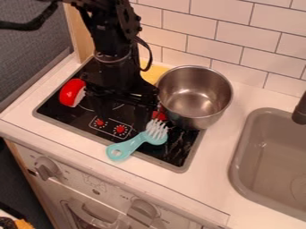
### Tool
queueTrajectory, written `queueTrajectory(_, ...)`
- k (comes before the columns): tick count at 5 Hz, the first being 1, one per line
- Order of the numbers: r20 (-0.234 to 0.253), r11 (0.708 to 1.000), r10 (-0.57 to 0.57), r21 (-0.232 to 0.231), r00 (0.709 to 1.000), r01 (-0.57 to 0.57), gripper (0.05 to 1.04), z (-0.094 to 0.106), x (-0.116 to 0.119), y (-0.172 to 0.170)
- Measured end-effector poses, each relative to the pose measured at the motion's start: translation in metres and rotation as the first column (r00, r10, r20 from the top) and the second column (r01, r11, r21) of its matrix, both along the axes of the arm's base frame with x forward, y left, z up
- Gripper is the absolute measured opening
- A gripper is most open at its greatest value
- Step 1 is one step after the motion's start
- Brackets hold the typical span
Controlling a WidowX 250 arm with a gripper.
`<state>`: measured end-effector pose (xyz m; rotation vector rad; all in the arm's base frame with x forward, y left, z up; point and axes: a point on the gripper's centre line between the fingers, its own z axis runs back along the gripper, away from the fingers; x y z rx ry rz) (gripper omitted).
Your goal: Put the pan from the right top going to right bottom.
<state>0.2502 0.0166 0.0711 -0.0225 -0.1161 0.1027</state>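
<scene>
Two fingers wide apart, pincer (124, 114) near the pan (200, 102)

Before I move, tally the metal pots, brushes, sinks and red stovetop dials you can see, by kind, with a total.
Metal pot: 1
Brush: 1
Sink: 1
Red stovetop dials: 2
Total: 5

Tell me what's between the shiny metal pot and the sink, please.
Between the metal pot and the sink, the camera view shows just a bare strip of white counter.
</scene>
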Motion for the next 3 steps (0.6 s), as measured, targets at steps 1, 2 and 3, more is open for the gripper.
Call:
queueTrajectory(1, -0.026, 1.0, 0.007, -0.003, 1.0, -0.008, 1.0, -0.006, -0.001, -0.001)
queueTrajectory(2, -0.024, 1.0, -0.003, 0.003, 1.0, 0.003, 1.0, -0.003, 0.006, -0.008)
queueTrajectory(3, -0.002, 1.0, -0.006, 0.017, 1.0, 0.006, 1.0, 0.006, 0.027, -0.016)
